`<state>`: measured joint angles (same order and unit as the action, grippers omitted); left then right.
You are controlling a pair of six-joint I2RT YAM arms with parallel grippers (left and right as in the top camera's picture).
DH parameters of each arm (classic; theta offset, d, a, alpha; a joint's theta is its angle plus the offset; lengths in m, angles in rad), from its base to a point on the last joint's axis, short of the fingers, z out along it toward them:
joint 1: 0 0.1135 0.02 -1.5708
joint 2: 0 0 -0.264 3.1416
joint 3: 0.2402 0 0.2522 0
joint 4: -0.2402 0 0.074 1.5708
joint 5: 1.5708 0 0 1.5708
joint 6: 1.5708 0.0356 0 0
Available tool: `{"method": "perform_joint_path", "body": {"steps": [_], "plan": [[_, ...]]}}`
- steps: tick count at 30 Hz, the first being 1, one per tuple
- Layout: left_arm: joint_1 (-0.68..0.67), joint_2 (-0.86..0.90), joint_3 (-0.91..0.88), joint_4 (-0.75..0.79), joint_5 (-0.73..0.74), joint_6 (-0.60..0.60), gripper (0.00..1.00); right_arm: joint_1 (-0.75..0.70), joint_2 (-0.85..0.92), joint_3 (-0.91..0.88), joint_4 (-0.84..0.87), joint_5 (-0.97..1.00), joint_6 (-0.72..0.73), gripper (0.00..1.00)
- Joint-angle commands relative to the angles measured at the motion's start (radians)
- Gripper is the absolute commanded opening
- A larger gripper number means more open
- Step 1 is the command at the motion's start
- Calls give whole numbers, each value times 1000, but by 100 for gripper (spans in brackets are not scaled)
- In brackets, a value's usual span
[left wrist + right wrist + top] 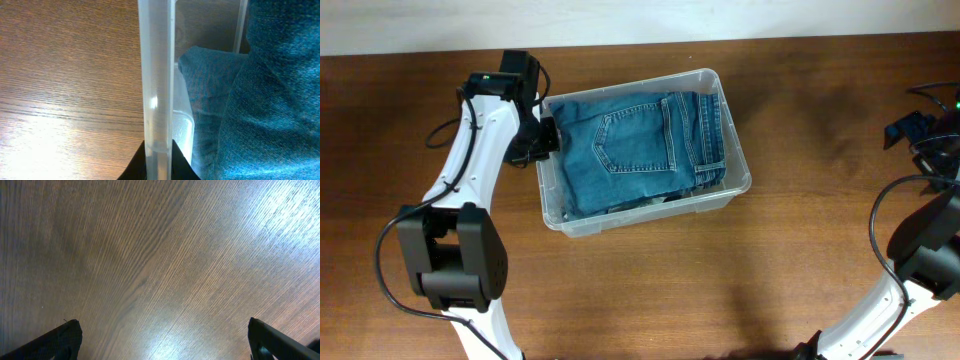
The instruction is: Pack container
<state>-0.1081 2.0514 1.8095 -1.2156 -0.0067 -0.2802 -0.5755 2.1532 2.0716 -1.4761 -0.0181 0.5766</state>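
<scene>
The clear plastic container (pixel 650 216) stands at the table's centre with folded blue jeans (pixel 630 150) filling it. My left gripper (pixel 546 140) is at its left short wall. In the left wrist view the frosted rim (pixel 156 75) runs straight up between the two black fingers (pixel 134 167), which press on it from both sides, one finger outside over the wood and one inside by the denim (pixel 270 100). My right gripper (pixel 910 128) hangs far right, open, its fingers (pixel 65 340) wide apart over bare wood with nothing between them.
The brown wooden table (pixel 800 260) surrounds the container. A pale wall borders the table's far edge (pixel 640 20). The left arm's base (pixel 455 260) stands at the front left, the right arm's (pixel 930 250) at the front right.
</scene>
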Motion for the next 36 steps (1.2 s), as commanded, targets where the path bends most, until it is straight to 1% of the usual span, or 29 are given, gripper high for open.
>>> {"method": "perform_joint_path", "body": {"steps": [1,5,12,14,24,27,32,36], "plan": [[6,5,20,8,-19,33,1,-1,-19,-3,1,16,8,98],[6,5,20,51,-19,77,1,-1,-19,-3,0,16,8,98],[6,6,20,162,-18,251,0,-1,-19,-3,1,16,8,98],[6,6,20,177,-15,277,1,-1,-19,-3,0,16,8,98],[6,6,20,220,-14,272,0,-1,-19,-3,0,16,8,99],[6,6,20,203,27,259,1,-1,-19,-3,0,16,8,98],[6,6,20,183,30,137,1,-1,-19,-3,0,16,8,98],[6,6,20,183,30,114,1,-1,-19,-3,0,16,8,99]]}}
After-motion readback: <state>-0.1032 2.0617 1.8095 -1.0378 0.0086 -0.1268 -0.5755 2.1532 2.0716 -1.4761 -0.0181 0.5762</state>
